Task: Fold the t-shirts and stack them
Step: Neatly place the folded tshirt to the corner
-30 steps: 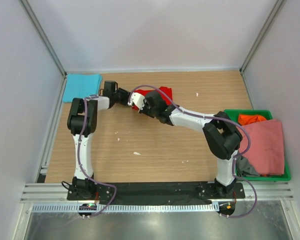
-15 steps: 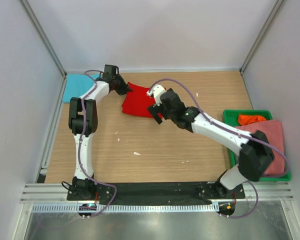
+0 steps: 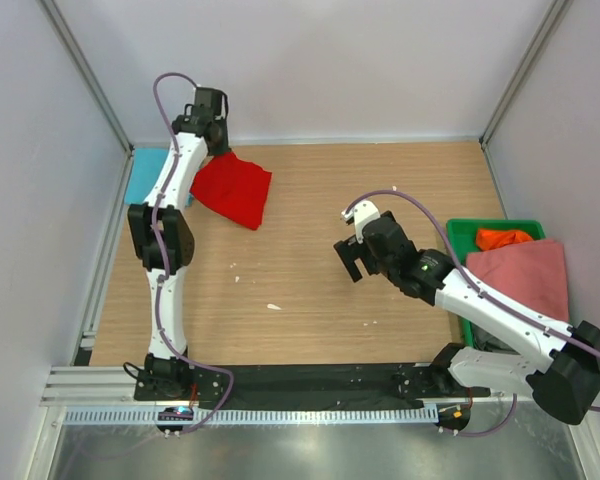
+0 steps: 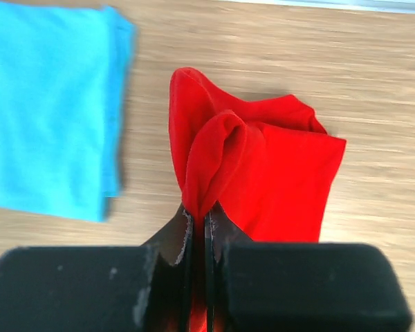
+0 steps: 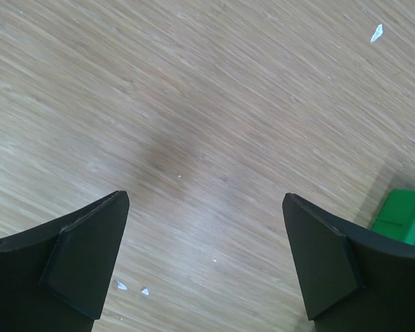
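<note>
- T-shirts: four are seen in the top view, two at the upper left and two at the right edge.
- Surface: a light wood-grain table is bounded by pale grey walls with slanting metal posts at the corners. A slotted rail runs along the bottom of the frame. A few white specks are scattered on the wood.
- A green crate is set at the right edge of the table. A salmon pink t-shirt is draped over it, and an orange t-shirt is bunched in its upper corner.
- A turquoise t-shirt lies folded flat at the upper left, against the wall, partly hidden by the left arm.
- The red t-shirt is found just right of the turquoise one. In the left wrist view bare wood is seen between the two.
- Left claw: pressed closed on a bunched fold of the red t-shirt, at the cloth's upper corner. The fold is drawn up between the fingers, and the rest fans out below. Whether the lower edge rests on the wood cannot be told.
- Right claw: spread wide at centre right of the frame, well apart from the red t-shirt. Nothing is held or touched, and only bare wood is seen between its fingers.
</note>
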`<action>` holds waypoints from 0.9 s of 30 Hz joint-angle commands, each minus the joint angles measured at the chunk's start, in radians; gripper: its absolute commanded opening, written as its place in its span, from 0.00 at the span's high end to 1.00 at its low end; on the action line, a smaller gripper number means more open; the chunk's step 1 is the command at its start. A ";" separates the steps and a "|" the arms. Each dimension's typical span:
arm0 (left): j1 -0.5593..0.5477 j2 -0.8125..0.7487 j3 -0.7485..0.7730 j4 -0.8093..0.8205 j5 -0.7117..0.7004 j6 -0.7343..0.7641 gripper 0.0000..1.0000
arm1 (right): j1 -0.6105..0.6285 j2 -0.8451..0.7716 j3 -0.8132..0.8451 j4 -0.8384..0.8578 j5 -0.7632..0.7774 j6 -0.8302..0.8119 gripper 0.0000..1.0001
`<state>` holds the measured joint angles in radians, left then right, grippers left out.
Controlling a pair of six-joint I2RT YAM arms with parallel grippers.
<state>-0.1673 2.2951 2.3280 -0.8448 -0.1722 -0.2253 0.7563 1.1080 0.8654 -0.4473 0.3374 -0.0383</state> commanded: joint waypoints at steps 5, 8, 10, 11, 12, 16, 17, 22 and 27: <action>0.051 -0.068 0.031 0.013 -0.158 0.300 1.00 | 0.000 -0.011 0.017 0.001 -0.037 -0.017 0.00; 0.075 -0.056 0.048 0.055 -0.148 0.320 1.00 | 0.000 0.009 0.021 0.004 -0.061 -0.012 0.00; 0.081 -0.056 0.048 0.107 -0.158 0.348 1.00 | 0.000 0.021 0.021 0.005 -0.066 -0.012 0.00; 0.086 -0.057 0.050 0.127 -0.155 0.357 1.00 | 0.000 0.029 0.020 0.004 -0.069 -0.018 0.00; 0.092 -0.048 0.063 0.156 -0.142 0.362 1.00 | 0.000 0.039 0.023 0.002 -0.070 -0.020 0.00; 0.138 -0.006 0.131 0.164 -0.104 0.333 1.00 | 0.000 0.067 0.032 -0.001 -0.078 -0.020 0.00; 0.141 -0.003 0.133 0.170 -0.099 0.336 1.00 | -0.002 0.072 0.034 0.002 -0.083 -0.020 0.00; 0.147 0.012 0.154 0.210 -0.070 0.382 1.00 | 0.000 0.098 0.035 0.004 -0.089 -0.018 0.00; 0.161 0.000 0.139 0.210 -0.055 0.400 1.00 | 0.000 0.134 0.055 0.024 -0.101 -0.017 0.00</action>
<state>-0.0143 2.3032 2.4344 -0.7006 -0.2497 0.1371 0.7559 1.2301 0.8684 -0.4568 0.2508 -0.0505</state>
